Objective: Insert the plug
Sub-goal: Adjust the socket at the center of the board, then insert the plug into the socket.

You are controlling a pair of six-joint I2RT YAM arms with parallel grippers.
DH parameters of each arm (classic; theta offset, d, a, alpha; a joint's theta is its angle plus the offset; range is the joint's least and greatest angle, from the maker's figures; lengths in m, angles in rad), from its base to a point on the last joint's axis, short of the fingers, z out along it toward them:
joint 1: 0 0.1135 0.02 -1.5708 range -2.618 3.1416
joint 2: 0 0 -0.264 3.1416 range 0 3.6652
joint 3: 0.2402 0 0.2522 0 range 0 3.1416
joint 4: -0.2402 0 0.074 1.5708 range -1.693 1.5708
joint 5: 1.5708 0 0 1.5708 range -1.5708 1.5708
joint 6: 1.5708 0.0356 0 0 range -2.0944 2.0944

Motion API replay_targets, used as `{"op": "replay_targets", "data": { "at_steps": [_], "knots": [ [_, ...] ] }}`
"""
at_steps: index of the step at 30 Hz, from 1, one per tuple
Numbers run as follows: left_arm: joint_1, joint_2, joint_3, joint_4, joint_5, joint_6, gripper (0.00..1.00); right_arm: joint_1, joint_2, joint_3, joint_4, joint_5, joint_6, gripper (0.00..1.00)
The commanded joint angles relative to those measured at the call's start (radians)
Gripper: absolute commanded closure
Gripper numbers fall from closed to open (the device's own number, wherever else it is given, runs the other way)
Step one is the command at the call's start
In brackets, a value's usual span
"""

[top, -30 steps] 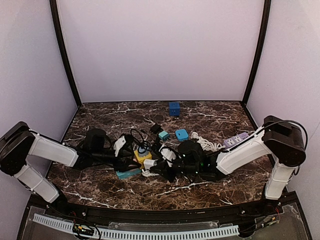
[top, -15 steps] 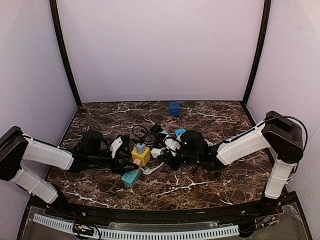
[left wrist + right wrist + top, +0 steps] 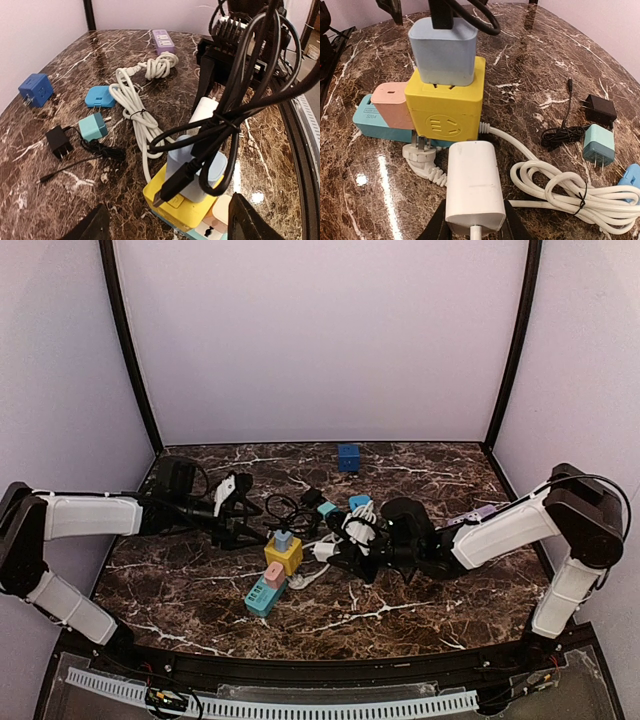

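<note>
The white plug [image 3: 472, 185] is clamped between the fingers of my right gripper [image 3: 472, 226], which is shut on it. Its front end points at the side socket of the yellow socket cube [image 3: 447, 107], just short of it. A light-blue adapter [image 3: 443, 50] sits in the cube's top, and a pink adapter [image 3: 392, 105] stands beside it on the teal power strip [image 3: 370, 122]. From above, the plug [image 3: 325, 551] is right of the cube [image 3: 284, 557]. My left gripper [image 3: 243, 518] is open and empty, back to the cube's left [image 3: 185, 200].
A black cable [image 3: 240, 100] with a USB end hangs over the cube. A coiled white cord [image 3: 570, 192], a teal adapter [image 3: 597, 145] and a black adapter [image 3: 600, 110] lie to the right. A purple strip [image 3: 164, 40] and a blue cube [image 3: 347, 457] lie farther off.
My left gripper has pulled back leftward from the cube and opened wider. The right gripper has shifted right with the white plug, leaving the cube and strip standing free between them.
</note>
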Motion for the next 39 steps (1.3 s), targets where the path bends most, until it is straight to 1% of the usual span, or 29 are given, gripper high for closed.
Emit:
{"op": "replay_targets", "data": {
  "at_steps": [1,3,4,5,6,7,8,9,10,14,17,22,25,28,31,32,33,34,36,38,39],
  "knots": [
    [0.007,0.092,0.048,-0.085,0.124,0.259,0.30,-0.004,-0.036,-0.015,0.034,-0.086,-0.002,1.00],
    [0.018,0.137,0.084,-0.096,0.155,0.329,0.30,-0.004,-0.045,-0.023,0.042,-0.087,0.019,1.00],
    [0.027,0.170,0.117,-0.114,0.182,0.390,0.29,-0.003,-0.048,-0.028,0.046,-0.083,0.025,1.00],
    [0.030,0.185,0.136,-0.180,0.198,0.433,0.29,-0.003,-0.052,-0.032,0.052,-0.083,0.029,1.00],
    [0.033,0.216,0.179,-0.222,0.222,0.525,0.29,-0.003,-0.055,-0.036,0.056,-0.084,0.031,1.00],
    [0.033,0.230,0.199,-0.310,0.231,0.570,0.29,-0.004,-0.055,-0.037,0.057,-0.084,0.032,1.00],
    [0.034,0.260,0.242,-0.349,0.248,0.645,0.28,-0.004,-0.057,-0.036,0.056,-0.084,0.033,1.00],
    [0.034,0.273,0.260,-0.399,0.255,0.668,0.28,-0.003,-0.056,-0.033,0.057,-0.083,0.033,1.00],
    [0.034,0.300,0.289,-0.409,0.266,0.681,0.28,-0.003,-0.053,-0.031,0.057,-0.083,0.032,1.00],
    [0.034,0.359,0.324,-0.354,0.285,0.641,0.27,-0.004,-0.035,-0.011,0.062,-0.104,0.038,1.00],
    [0.025,0.389,0.328,-0.350,0.283,0.669,0.27,-0.003,-0.016,0.004,0.067,-0.124,0.060,1.00],
    [0.009,0.406,0.332,-0.356,0.303,0.656,0.27,-0.004,-0.002,0.009,0.087,-0.150,0.084,1.00],
    [0.001,0.413,0.337,-0.388,0.305,0.664,0.27,-0.003,-0.003,0.008,0.087,-0.147,0.082,1.00],
    [0.000,0.411,0.347,-0.489,0.303,0.709,0.26,-0.004,-0.013,0.004,0.075,-0.147,0.076,1.00],
    [0.000,0.402,0.342,-0.524,0.286,0.727,0.27,-0.003,-0.022,-0.002,0.075,-0.143,0.068,1.00],
    [0.000,0.401,0.331,-0.495,0.282,0.717,0.27,-0.004,-0.021,-0.001,0.077,-0.145,0.066,1.00],
    [0.000,0.401,0.325,-0.467,0.270,0.667,0.28,-0.005,-0.020,0.002,0.075,-0.145,0.064,1.00],
    [0.000,0.402,0.313,-0.391,0.265,0.636,0.29,-0.004,-0.018,0.005,0.075,-0.146,0.064,1.00],
    [-0.001,0.404,0.300,-0.294,0.254,0.542,0.34,-0.004,-0.016,0.007,0.077,-0.147,0.065,1.00],
    [-0.004,0.405,0.289,-0.241,0.243,0.530,0.42,-0.004,-0.014,0.008,0.080,-0.145,0.067,1.00],
    [-0.004,0.406,0.285,-0.232,0.241,0.530,0.43,-0.003,-0.012,0.008,0.081,-0.145,0.067,1.00]
  ]
}}
